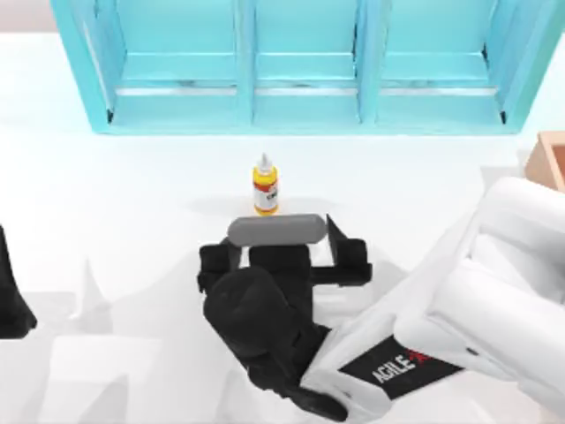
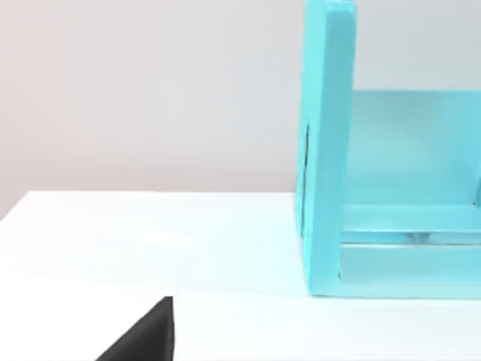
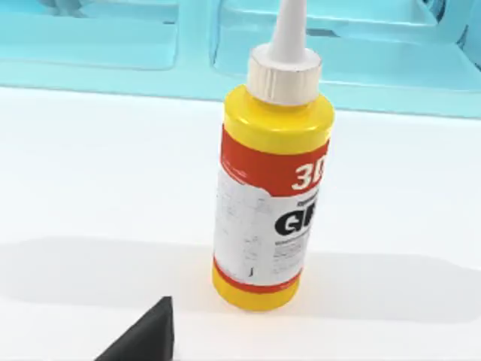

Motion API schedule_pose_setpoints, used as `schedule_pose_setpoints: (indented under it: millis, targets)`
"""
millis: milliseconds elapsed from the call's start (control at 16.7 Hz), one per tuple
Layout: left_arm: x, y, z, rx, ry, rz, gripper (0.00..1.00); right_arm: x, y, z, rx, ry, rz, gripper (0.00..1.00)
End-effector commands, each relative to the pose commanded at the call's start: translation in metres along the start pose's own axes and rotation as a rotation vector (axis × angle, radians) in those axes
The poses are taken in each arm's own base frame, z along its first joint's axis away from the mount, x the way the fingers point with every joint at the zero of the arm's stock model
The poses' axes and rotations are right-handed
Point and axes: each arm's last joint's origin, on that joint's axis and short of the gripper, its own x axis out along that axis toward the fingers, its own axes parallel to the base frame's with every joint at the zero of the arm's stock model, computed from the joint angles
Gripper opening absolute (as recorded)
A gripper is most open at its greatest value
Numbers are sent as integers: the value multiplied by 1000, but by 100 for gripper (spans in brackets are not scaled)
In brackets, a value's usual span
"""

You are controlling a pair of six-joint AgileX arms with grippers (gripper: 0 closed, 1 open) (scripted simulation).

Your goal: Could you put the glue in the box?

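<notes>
A white counter [image 1: 132, 203] runs back to a big teal shelf unit [image 1: 300, 62] along its far edge, and the glue [image 1: 265, 186] stands upright on open surface in front of that unit, near the middle. Standing free like that, with its nozzle up, it leaves its sides clear for a grasp. The right tool [image 1: 287, 231] sits just on the near side of the bottle, apart from it, aimed toward it; its wrist view has the bottle [image 3: 270, 199] close ahead, probably lined up for a reach. I cannot tell how wide its jaws stand. The box [image 1: 549, 159] shows as a tan corner at the counter's right edge, well apart. The left arm [image 1: 11, 291] rests parked at the left edge.
</notes>
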Motion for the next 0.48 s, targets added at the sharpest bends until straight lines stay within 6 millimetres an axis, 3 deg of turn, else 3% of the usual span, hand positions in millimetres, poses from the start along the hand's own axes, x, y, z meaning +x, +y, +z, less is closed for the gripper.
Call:
schedule_pose_setpoints:
  millis: [180, 480]
  targets:
    - [0, 0, 0, 0, 0, 0, 100, -7, 18, -8, 49, -31, 14, 100]
    - [0, 0, 0, 0, 0, 0, 100, -6, 18, -8, 48, -30, 11, 100]
